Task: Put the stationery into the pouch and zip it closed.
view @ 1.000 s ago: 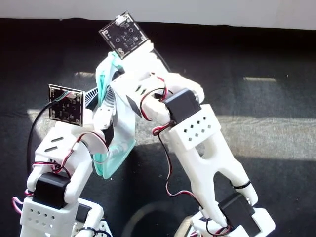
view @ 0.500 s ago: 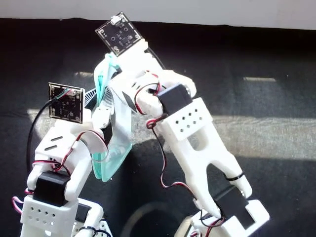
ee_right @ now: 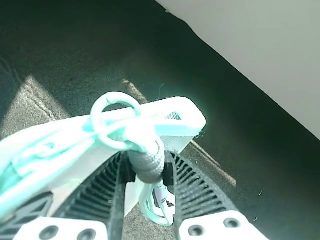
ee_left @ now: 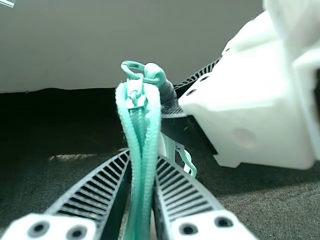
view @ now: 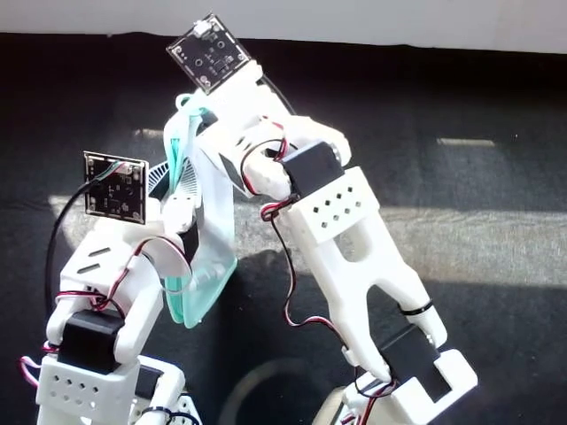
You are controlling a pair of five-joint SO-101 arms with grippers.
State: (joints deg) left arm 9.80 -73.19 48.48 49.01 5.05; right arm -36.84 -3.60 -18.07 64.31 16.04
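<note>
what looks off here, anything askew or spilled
Nothing is spilled or damaged. One oddity: the pouch hangs on edge above the table instead of lying flat, pinched between the left gripper and the right gripper. Its zip looks closed up to the slider.

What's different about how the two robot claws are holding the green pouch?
The left gripper pinches the pouch partway along its zipper edge, while the right gripper pinches only the small grey pull at the pouch's top end. In the high view the left gripper sits nearer the arms' bases, and the right gripper is farther out over it. Both grippers are shut, and both hold the same pouch.
</note>
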